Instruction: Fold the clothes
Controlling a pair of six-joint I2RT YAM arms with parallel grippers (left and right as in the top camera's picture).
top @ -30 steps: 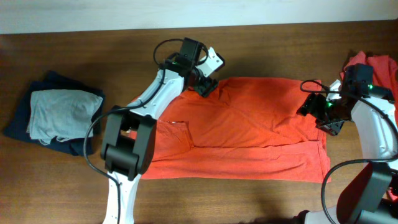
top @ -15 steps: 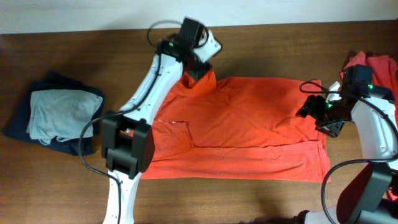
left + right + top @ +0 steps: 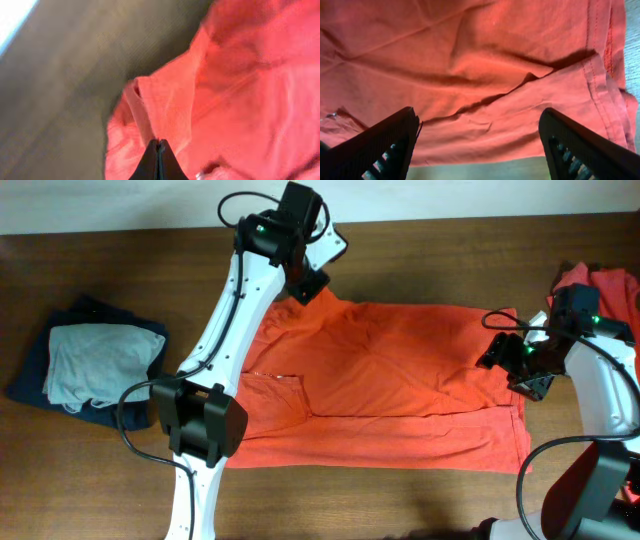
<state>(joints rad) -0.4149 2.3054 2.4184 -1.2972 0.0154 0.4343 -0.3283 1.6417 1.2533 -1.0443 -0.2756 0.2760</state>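
Orange shirt (image 3: 400, 380) is lying spread on the table (image 3: 450, 240). Left gripper (image 3: 305, 288), having just clamped its far corner, is drawing it outward, probably straightening it for folding. Right gripper (image 3: 512, 360) is hovering open over the hem.

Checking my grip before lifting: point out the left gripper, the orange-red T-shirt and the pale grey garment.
left gripper (image 3: 158, 146): left wrist view, between its shut fingertips.
orange-red T-shirt (image 3: 400, 375): overhead view, mid-body.
pale grey garment (image 3: 103, 360): overhead view, its middle.
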